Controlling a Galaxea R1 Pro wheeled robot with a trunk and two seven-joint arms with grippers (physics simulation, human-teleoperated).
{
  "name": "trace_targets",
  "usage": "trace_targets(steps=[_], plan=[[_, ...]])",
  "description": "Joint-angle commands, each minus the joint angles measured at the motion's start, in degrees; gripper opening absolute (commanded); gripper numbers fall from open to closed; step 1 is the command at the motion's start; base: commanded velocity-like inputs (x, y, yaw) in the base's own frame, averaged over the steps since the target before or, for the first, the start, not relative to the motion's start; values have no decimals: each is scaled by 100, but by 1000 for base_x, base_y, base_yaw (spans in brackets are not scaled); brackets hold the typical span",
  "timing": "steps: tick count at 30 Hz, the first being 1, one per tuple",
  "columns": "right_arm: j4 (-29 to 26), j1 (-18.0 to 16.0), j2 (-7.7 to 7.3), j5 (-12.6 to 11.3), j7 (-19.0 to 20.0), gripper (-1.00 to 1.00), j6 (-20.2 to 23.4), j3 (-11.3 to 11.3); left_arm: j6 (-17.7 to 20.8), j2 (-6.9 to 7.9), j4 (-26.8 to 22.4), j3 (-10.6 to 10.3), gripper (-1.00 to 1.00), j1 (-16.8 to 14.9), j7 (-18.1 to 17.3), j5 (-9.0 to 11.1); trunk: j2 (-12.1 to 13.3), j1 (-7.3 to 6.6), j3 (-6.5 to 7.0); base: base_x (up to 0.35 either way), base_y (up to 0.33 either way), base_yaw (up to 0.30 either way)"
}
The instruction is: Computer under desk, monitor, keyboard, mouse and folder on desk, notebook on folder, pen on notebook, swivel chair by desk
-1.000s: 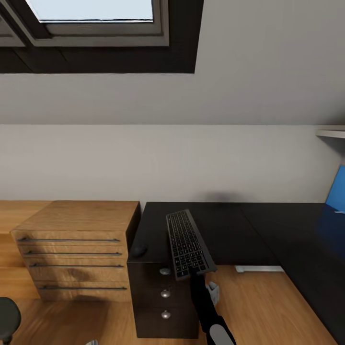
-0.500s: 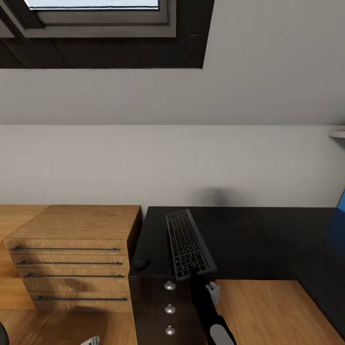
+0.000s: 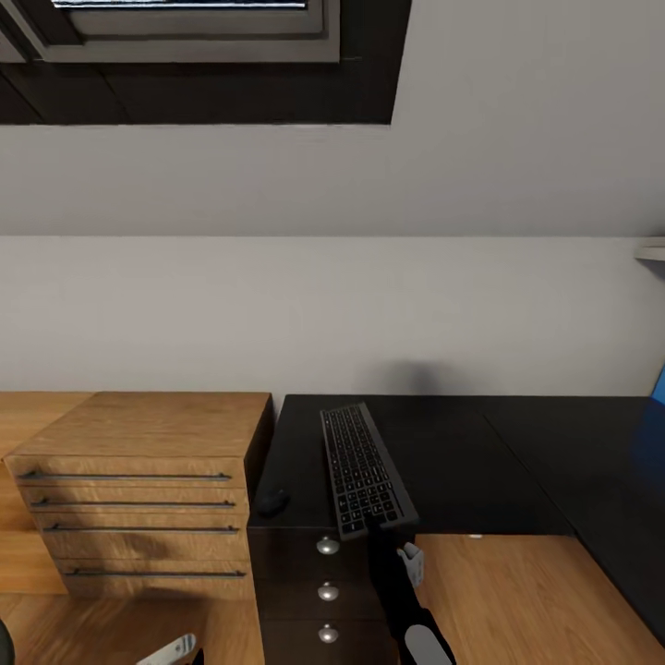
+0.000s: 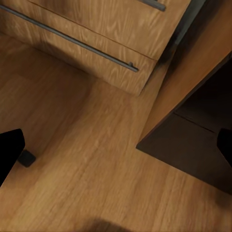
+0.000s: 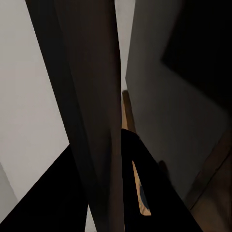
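Not much has changed since a second ago: the whole head view slid a bit, so that's the camera moving, and the keyboard sits in the same spot in the frame, still pinched at its near end.

The right gripper (image 3: 374, 525) is closed on the near short edge of the keyboard (image 3: 364, 468), holding it up with its far end pointing toward the wall, key side up, over the left end of the desk (image 3: 462, 462). In the right wrist view the keyboard (image 5: 94, 111) shows edge-on as a long dark slab running away from the camera, with a black finger (image 5: 140, 169) on each side of it.

The left gripper's fingertips show as black shapes at the two sides of its wrist view, wide apart with nothing between them, just wooden floor (image 4: 96, 159) below.

The mouse (image 3: 272, 501) lies on the desk near its front left corner, just left of the keyboard. Under that corner is a dark drawer unit (image 3: 323, 591) with three round silver knobs. Right beside it on the left stands a light wooden drawer chest (image 3: 139, 480) with long bar handles. A sliver of the blue back panel (image 3: 658, 383) peeks in at the right edge
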Motion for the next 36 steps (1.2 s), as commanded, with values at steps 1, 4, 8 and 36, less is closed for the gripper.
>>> trace_targets(steps=[1,4,8,36], plan=[[7,-4,-1,-68,41,-100,-28,20,-41,4,-4,-31,100,-2,56,57,-43,22,-23,0,0,0],[4,-4,-2,-62,46,-100,-28,21,-49,1,-4,-37,100,-2,61,55,-164,88,-77,0,0,0],[3,-4,0,-54,49,-100,-28,21,-45,0,-4,-37,100,-2,62,55,-244,132,-113,0,0,0],[7,-4,-4,-102,19,-100,18,4,-48,0,-4,-39,100,-2,68,63,-805,439,-364,0,0,0]])
